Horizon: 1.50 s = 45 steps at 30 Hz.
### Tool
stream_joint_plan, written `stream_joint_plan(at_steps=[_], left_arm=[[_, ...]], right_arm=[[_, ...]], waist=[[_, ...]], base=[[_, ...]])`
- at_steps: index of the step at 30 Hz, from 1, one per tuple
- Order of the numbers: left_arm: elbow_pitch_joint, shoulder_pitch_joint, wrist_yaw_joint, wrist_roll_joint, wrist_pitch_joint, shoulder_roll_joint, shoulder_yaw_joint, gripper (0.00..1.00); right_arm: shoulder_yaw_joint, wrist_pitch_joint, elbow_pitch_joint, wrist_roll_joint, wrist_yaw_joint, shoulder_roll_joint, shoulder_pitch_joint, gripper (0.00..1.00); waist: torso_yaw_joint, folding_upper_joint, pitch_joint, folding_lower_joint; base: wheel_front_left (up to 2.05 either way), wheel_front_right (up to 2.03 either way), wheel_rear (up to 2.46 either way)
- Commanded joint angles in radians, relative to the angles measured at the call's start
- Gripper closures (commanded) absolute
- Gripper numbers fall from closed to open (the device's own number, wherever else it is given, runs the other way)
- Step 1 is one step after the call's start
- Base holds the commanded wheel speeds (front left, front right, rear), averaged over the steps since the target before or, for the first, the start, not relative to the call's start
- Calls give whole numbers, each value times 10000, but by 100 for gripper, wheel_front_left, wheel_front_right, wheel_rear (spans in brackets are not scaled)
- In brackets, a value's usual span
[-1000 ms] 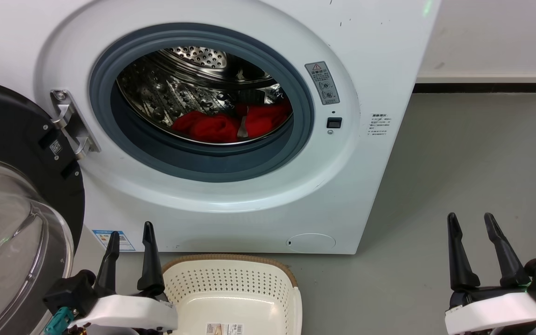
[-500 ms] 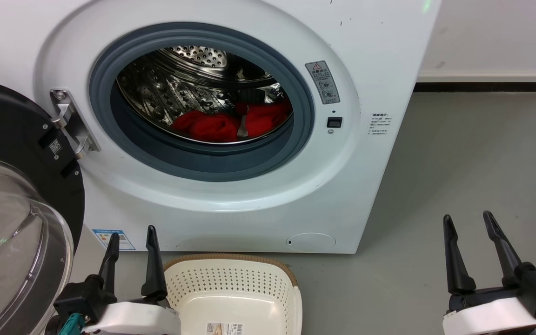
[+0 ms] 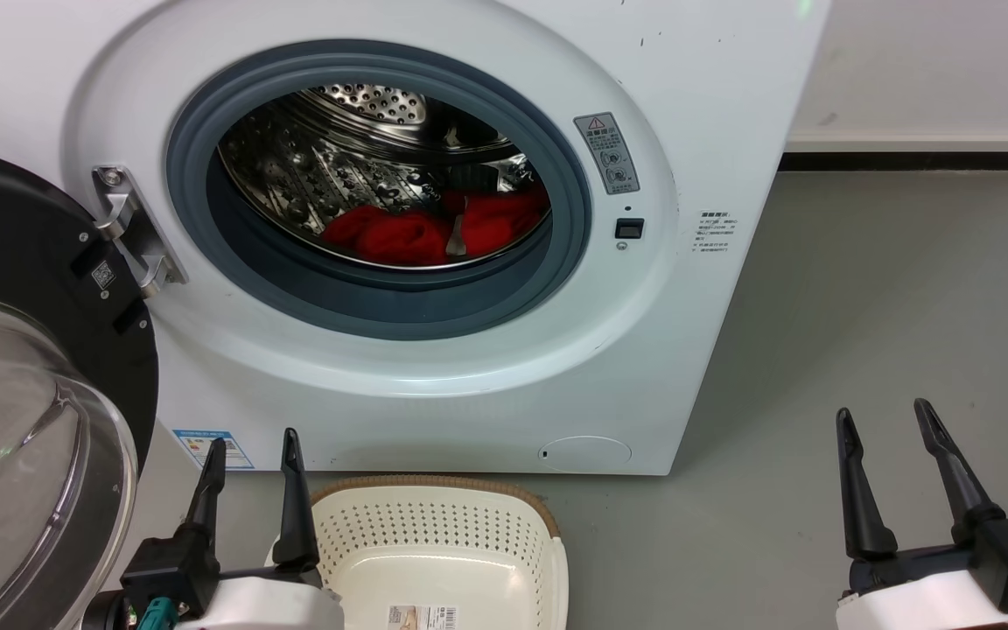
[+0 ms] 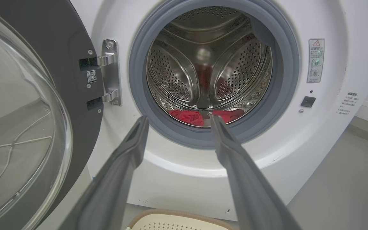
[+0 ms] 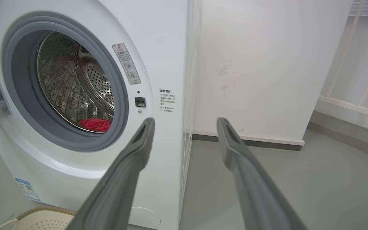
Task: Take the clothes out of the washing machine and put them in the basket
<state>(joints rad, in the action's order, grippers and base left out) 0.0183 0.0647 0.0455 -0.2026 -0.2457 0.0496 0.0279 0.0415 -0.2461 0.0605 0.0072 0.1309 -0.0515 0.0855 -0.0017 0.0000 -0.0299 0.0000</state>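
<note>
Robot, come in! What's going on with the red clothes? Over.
Left claw open, by the basket; right claw open, over floor. Clothes in the washing machine, none in the basket. Door open, nothing in the way.

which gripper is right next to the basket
The left gripper: it stands beside the basket's left rim, while the right gripper is well apart, over bare floor.

Grey floor [image 3: 863,297] — white wall [image 3: 924,61] behind

The washing machine [image 3: 714,96] porthole [image 3: 399,306] is unblocked, with its door [image 3: 14,254] standing wide at the left.
</note>
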Motion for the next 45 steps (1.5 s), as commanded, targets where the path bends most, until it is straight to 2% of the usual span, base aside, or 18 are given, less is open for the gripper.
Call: stream_joint_plan(at_steps=[1, 9, 31, 35, 38, 45], left_arm=[[-27, 113, 76, 191, -72, 11, 29, 0], [-44, 176, 149, 701, -213, 10, 98, 0], [440, -152, 280, 543, -200, 9, 56, 0], [1104, -926, 52, 809, -199, 7, 210, 0], [1972, -2215, -306, 1080, -200, 33, 95, 0], [4321, -4985, -801, 1433, -200, 641, -16, 0]], right_arm=[[16, -65, 60, -190, -3, 21, 153, 0], [27, -208, 60, -674, -3, 23, 226, 0], [4, -197, -87, -301, -3, 23, 80, 0], [-16, -197, -36, -264, -5, 23, -54, 0], [-90, -197, 16, -272, -5, 23, -272, 0], [-155, -195, 86, -162, -5, 27, -888, 0]], waist=[[8, 0, 1, 0], [35, 0, -6, 0], [-54, 0, -159, 0], [-145, 0, -458, 0], [-318, 0, -926, 0], [-819, 0, -2071, 0]], base=[[0, 0, 0], [0, 0, 0], [0, 0, 0], [0, 0, 0], [0, 0, 0], [0, 0, 0]])
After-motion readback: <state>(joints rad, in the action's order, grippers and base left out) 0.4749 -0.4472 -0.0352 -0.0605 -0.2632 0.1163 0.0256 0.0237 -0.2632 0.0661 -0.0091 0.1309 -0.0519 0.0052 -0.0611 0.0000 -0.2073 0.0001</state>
